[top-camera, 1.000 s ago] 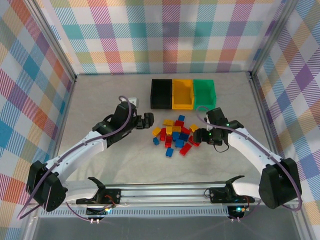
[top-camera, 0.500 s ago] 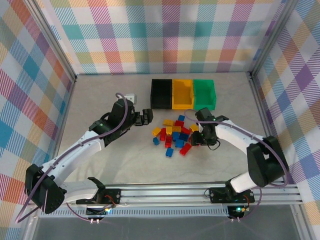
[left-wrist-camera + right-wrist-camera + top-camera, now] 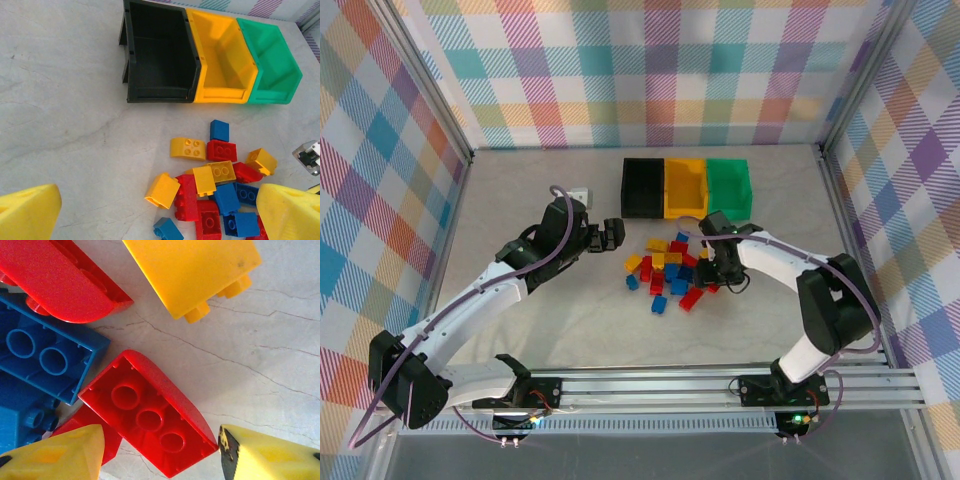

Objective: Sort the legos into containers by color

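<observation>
The legos (image 3: 670, 270) lie in a loose pile of red, yellow and blue bricks at mid-table, also in the left wrist view (image 3: 215, 190). Behind them the containers stand side by side: black (image 3: 641, 187), yellow (image 3: 685, 187), green (image 3: 728, 185). My left gripper (image 3: 612, 235) hovers wide open just left of the pile, nothing between its fingers (image 3: 27, 215). My right gripper (image 3: 710, 268) is low over the pile's right edge. It straddles an upside-down red lego (image 3: 150, 412) lying on the table. A gap shows at the left fingertip (image 3: 55, 455); the right one nearly meets the brick's corner.
Checkered walls with metal posts (image 3: 835, 190) enclose the table on three sides. A metal rail (image 3: 650, 385) runs along the near edge between the arm bases. Part of the right arm (image 3: 310, 156) shows at the right edge of the left wrist view.
My right gripper has slid left into the pile's right edge and its jaws have narrowed around the red lego. The left gripper drifted slightly back and stayed wide open.
</observation>
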Controlling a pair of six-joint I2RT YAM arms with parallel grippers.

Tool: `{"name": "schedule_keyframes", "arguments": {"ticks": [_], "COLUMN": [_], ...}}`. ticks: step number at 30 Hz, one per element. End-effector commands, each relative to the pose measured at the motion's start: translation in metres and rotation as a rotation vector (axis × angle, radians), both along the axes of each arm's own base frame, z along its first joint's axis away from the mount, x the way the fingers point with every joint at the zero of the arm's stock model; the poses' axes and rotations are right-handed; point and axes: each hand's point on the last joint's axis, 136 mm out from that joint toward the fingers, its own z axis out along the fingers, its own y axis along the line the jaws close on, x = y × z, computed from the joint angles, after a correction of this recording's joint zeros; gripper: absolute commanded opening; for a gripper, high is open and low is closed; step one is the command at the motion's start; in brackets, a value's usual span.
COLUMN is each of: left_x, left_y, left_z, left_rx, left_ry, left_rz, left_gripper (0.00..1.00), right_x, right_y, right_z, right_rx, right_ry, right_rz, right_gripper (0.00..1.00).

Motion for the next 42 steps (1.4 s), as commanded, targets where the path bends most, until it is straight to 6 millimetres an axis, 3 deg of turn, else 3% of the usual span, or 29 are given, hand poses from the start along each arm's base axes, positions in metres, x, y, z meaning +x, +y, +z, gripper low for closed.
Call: {"name": "schedule_keyframes", "arguments": {"ticks": [1,12,19,30,35,42], "left_x": [-0.002,-0.004,-0.006,-0.007,-0.005,-0.006], "left_y": [0.000,0.002,0.003,0.000,0.002,-0.003], "left_z": [0.017,0.020,0.023,0.022,0.025,0.042], "left_rx": [-0.009,-0.011,-0.016,-0.020,-0.010,0.015], "left_ry": [-0.028,-0.033,-0.039,-0.024,-0.030,-0.065], "left_rz": [-0.008,-0.006,-0.006,-0.022,-0.007,-0.068], "left_gripper": [1.00,1.00,1.00,1.00,1.00,1.00], "right_x": [0.001,0.009,0.008,0.008,0.010,0.015], "right_y": [0.003,0.001,-0.005,-0.003,-0.002,-0.001], "right_z": [0.000,-0.003,-0.007,-0.006,0.013,0.065], "right_rx": [-0.010,-0.051,-0.086,-0.079,-0.054,-0.007], "right_ry": [0.016,0.026,0.032,0.035,-0.004,-0.110], "right_rz": [0.011,-0.003,-0.016,-0.006,-0.010,-0.002], "right_gripper": [0.63,0.61,0.53,0.32,0.29,0.29]}}
